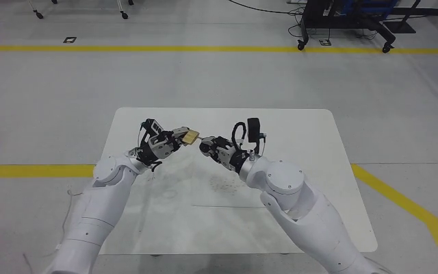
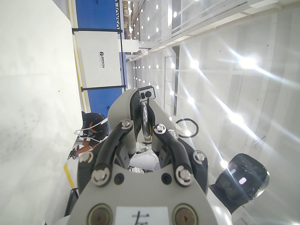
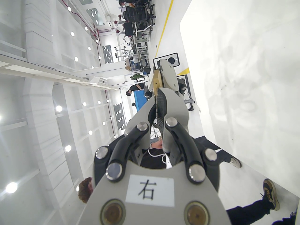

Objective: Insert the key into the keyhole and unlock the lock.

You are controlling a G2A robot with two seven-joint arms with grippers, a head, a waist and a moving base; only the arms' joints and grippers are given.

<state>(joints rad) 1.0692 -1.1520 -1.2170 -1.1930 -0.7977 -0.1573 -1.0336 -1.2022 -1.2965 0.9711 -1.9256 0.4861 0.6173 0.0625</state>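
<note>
Logged the lock (image 1: 191, 136) up off the table (image 1: 308, 137), above its middle, pinched in the left gripper (image 1: 181, 134). Confirmed from the left wrist view: fingers (image 2: 133, 108) pressed onto the steel shackle (image 2: 144, 120), brass body (image 3: 156, 83) turned toward the other arm. Found the right gripper (image 1: 207, 145) just beside the lock, tips facing the brass. Fingers pressed together there, by judgement on the key, too small and too hidden to make out. Cannot tell whether touching the keyhole.

Handling, as judgement only:
- Treat the lock as small, dense and rigid.
- Expect polished steel to be slippery against the pads.
- Expect a shackle hold to let the body swing or twist under a push; would favour a flat hold on the body.
- Treat the key as light, thin and stiff.
- Hold by the bow, blade free and square to the keyway; turn gently.

Writing: noted a label (image 2: 141, 216) bearing one printed character on each wrist housing, plus printed panels (image 2: 98, 54) in the room behind. Not transcribed.
</note>
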